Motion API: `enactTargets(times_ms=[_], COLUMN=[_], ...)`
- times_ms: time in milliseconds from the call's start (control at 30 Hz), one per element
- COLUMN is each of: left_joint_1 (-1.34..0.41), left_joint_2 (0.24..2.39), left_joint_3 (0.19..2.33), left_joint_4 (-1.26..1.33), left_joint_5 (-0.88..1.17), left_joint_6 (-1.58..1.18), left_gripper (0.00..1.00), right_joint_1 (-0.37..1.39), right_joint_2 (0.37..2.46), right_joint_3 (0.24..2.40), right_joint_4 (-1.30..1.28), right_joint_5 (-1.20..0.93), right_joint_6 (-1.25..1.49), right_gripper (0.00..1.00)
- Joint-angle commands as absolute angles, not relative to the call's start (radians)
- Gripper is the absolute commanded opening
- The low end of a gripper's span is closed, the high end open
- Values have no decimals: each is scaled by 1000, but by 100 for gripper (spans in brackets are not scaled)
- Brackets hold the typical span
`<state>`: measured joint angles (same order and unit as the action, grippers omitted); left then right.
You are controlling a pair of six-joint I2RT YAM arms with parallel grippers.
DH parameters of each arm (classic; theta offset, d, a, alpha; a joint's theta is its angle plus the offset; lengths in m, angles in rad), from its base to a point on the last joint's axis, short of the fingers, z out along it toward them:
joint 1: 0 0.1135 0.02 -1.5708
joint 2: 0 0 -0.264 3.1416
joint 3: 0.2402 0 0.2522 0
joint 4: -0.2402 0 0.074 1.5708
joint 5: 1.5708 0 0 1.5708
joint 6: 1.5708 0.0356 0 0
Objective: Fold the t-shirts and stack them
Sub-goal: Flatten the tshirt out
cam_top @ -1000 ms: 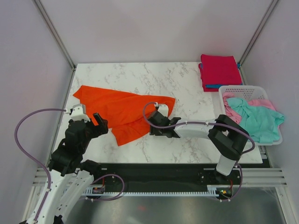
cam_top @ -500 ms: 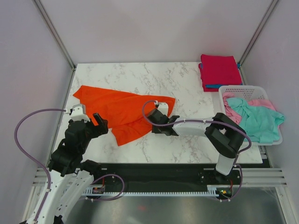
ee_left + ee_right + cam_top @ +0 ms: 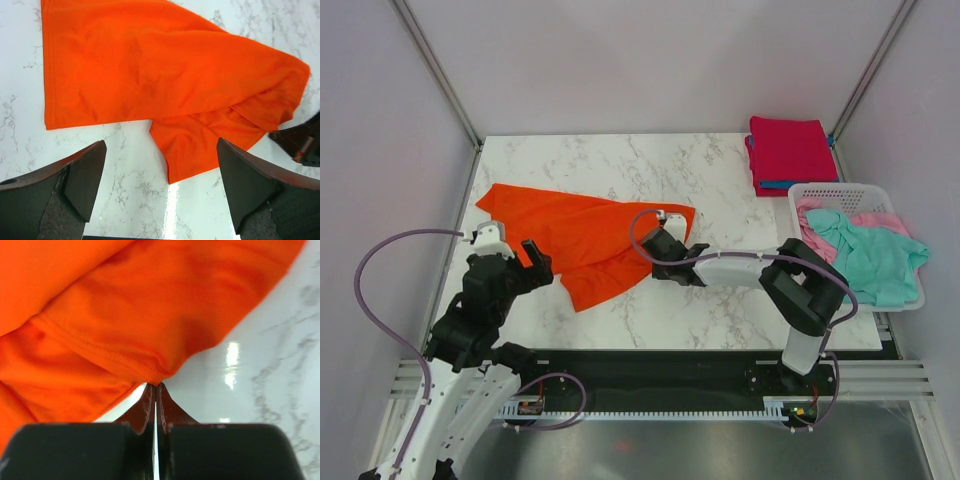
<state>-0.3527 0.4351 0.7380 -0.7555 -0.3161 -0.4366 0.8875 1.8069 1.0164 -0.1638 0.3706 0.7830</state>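
left end effector (image 3: 160,150): jaws apart, above shirt's near-left hem | orange-red t-shirt (image 3: 570,235): rumpled, left-centre of surface (image 3: 710,175) | right end effector (image 3: 155,388): pinched together on shirt's right edge | step: likely spreading flat before folding | next: left needs a grip on the hem, then opposing pull

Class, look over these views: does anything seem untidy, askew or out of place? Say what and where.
The orange-red t-shirt lies slanted and bunched on the table, one end doubled over itself. The teal t-shirt spills over the rim of the basket. The folded stack looks tidy.
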Motion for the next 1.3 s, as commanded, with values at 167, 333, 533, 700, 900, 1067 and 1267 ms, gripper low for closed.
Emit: enactTargets(times_ms=[167,333,533,700,900,1067,1267], left_joint_1=[-264,-126,188,252,203,181,181], left_joint_2=[774,897,1060,1081,1075,1089,1045], left_joint_3=[798,746,727,652,522,469,431], left_joint_4=[-773,-718,-670,-589,-491,-440,-422], left_joint_5=[-316,-215,-13,49,3,-83,-195], left_joint_6=[-489,-580,-598,-699,-799,-822,-853], left_gripper=[100,100,98,85,77,70,64], right_joint_1=[776,692,637,585,551,540,532], right_joint_2=[1638,1516,1335,1351,1351,1348,1355], right_joint_3=[838,729,557,528,506,491,489], right_joint_4=[-178,-130,-30,23,66,94,101], right_joint_5=[423,382,381,285,226,176,149], right_joint_6=[736,745,798,781,775,755,746], right_gripper=[0,0,0,0,0,0,0])
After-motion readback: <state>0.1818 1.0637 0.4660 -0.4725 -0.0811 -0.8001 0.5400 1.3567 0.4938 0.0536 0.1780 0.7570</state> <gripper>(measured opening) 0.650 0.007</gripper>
